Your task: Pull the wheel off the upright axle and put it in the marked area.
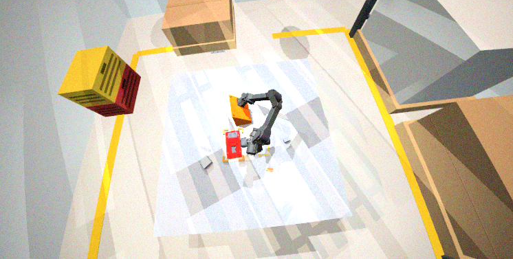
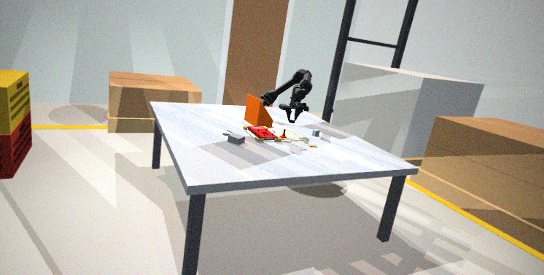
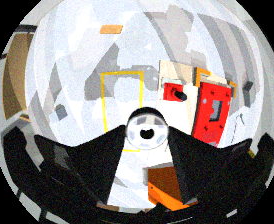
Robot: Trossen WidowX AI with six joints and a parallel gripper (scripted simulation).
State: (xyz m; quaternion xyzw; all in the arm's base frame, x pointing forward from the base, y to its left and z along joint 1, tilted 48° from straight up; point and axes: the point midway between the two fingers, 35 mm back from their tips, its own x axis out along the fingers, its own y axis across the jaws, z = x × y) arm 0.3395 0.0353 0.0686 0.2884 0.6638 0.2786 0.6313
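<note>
Over the pale table (image 2: 213, 158), my gripper (image 3: 146, 129) is clamped on 1 wheel (image 3: 148, 129), lifted beside the yellow marked area (image 3: 123, 99). Releasing early risks it rolling outside.

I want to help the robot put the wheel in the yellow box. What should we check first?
1. Wheel held between the fingers: ok, the gripper is shut on it.
2. Wheel off the axle: ok, the thin red post stands bare beside the red plate.
3. Gripper lifted above the table: ok in the side view.
4. Yellow outlined area in sight: ok, the wrist view shows it ahead of the wheel.
5. Wheel directly over the area: cannot tell from these angles.
6. Grey blocks out of the way: ok, they sit apart from the area.
</note>
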